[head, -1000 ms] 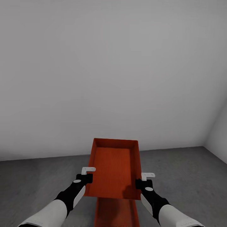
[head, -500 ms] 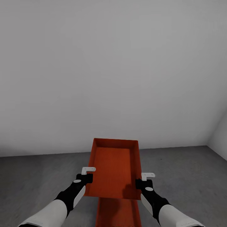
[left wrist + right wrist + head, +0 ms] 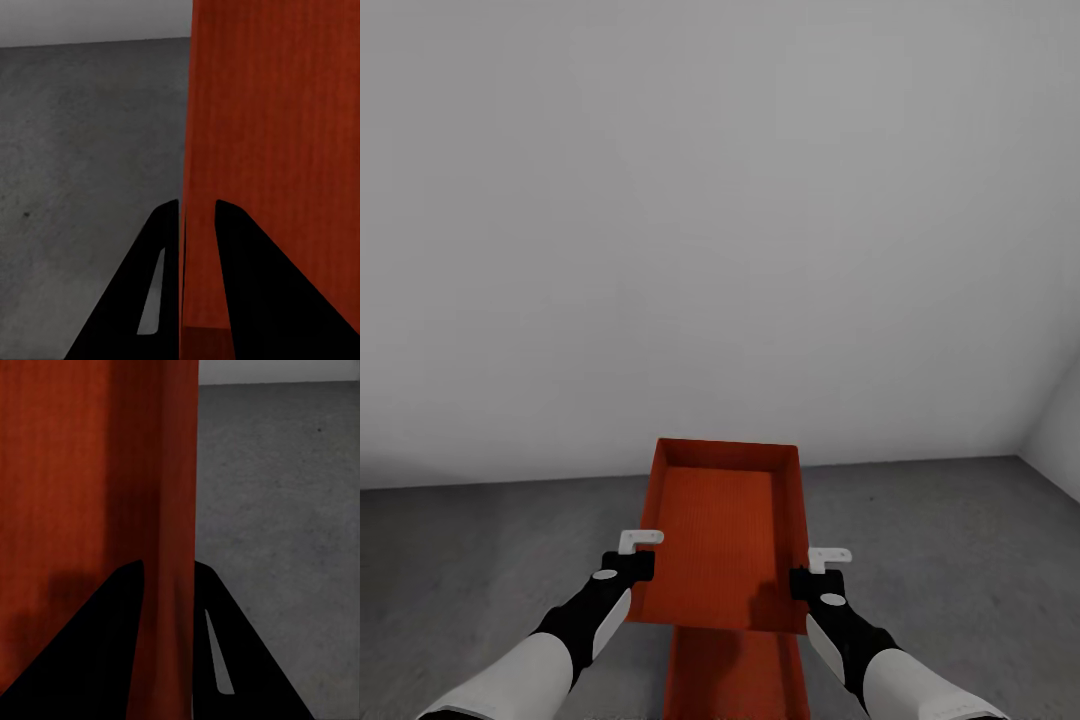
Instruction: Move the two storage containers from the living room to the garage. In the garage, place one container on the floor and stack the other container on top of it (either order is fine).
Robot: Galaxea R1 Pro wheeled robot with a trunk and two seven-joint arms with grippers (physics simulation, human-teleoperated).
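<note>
While you hold it: the upper orange-red open-top rectangular bin (image 3: 725, 530) hangs between your two grippers, above the dark grey mottled concrete floor (image 3: 480, 560) of the garage.
Left gripper (image 3: 632, 557): it sits on the bin's left long wall, near the end closest to you. In the left wrist view the two dark fingers (image 3: 154, 285) straddle that thin wall (image 3: 196, 225), one outside and one inside, closed to about the wall's thickness, so you have it pinched.
Right gripper (image 3: 820, 570): it mirrors the left on the opposite long wall. In the right wrist view the fingers (image 3: 225, 652) sit either side of the wall (image 3: 176, 547), closed down on it.
Second bin: the other orange-red bin (image 3: 735, 675) lies below and behind your grippers, toward the robot's base, its far end tucked under the near end of the held one. Whether it rests on the floor I cannot tell for certain, though it looks low enough.
Handling: judging by the low straight walls and flat bottom, the bin is probably light and stiff, but a thin smooth wall can slip or pivot in a pinch, so keep both grips level.
Where to hold: your mid-to-near wall grips look sound; a one-sided hold would likely let it tilt.
Next move, as I judge it: draw the held bin back toward you over the lower one, square the walls, then lower it evenly.
Risk: a skewed descent could leave one corner riding on the lower rim.
</note>
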